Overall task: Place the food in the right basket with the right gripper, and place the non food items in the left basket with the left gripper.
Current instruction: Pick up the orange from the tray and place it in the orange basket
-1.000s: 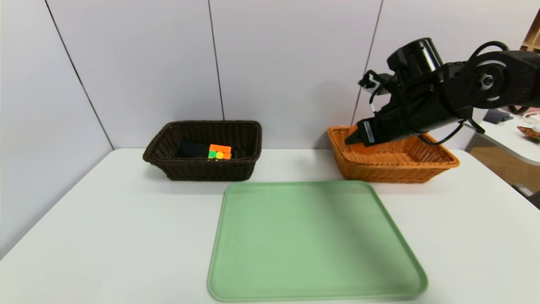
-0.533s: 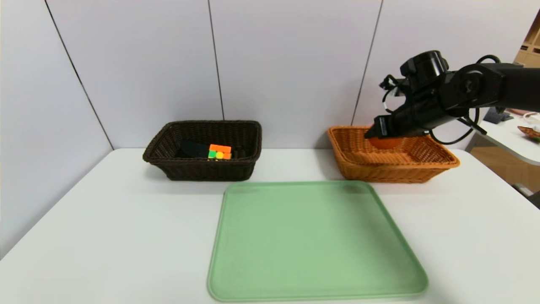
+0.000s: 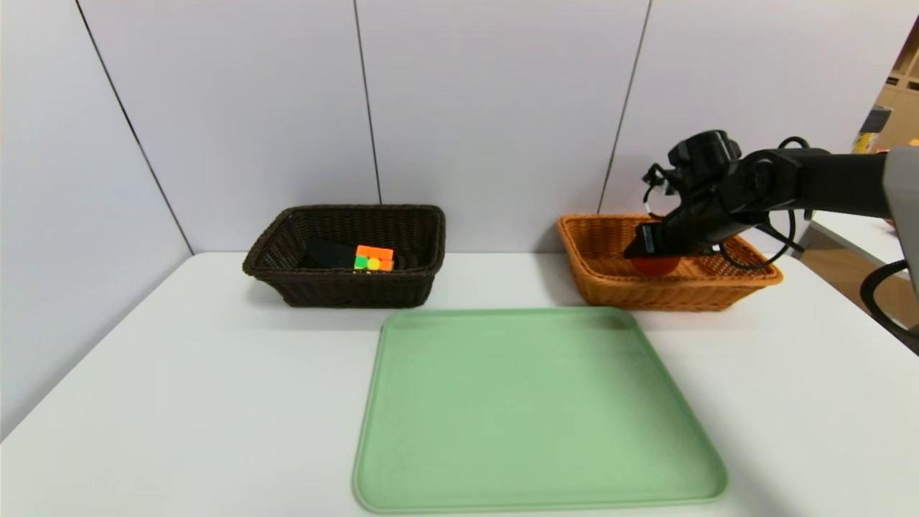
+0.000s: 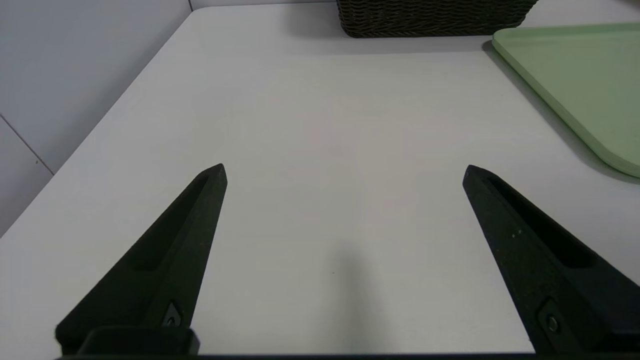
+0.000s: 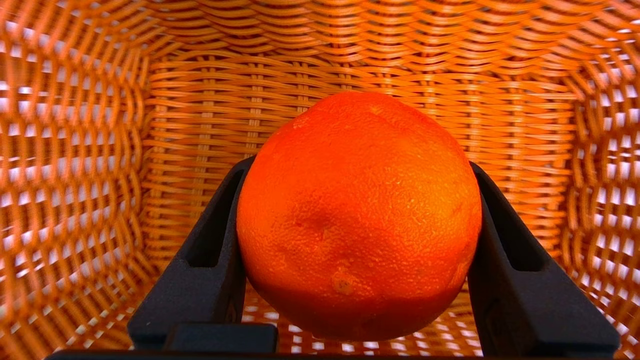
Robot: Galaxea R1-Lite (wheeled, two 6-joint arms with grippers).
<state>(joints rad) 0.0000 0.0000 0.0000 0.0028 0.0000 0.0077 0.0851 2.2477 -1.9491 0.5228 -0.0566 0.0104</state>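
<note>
Woven wicker right basket (image 5: 350, 60); dull pitted skin on fruit (image 5: 357, 215); matt tray (image 3: 531, 409).

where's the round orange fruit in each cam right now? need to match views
Head view: round orange fruit sits low inside the light orange-tan wicker basket, mostly hidden under the right gripper.
Left wrist view: not in it; only the open left gripper over the white table.
Right wrist view: fruit fills the centre, clamped between the black fingers.
Shared landmark: the basket weave.

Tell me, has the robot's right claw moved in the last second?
Yes. The right gripper, shut on the orange, has dropped from above the orange-tan basket's rim down inside it, shifting slightly rightward.
</note>
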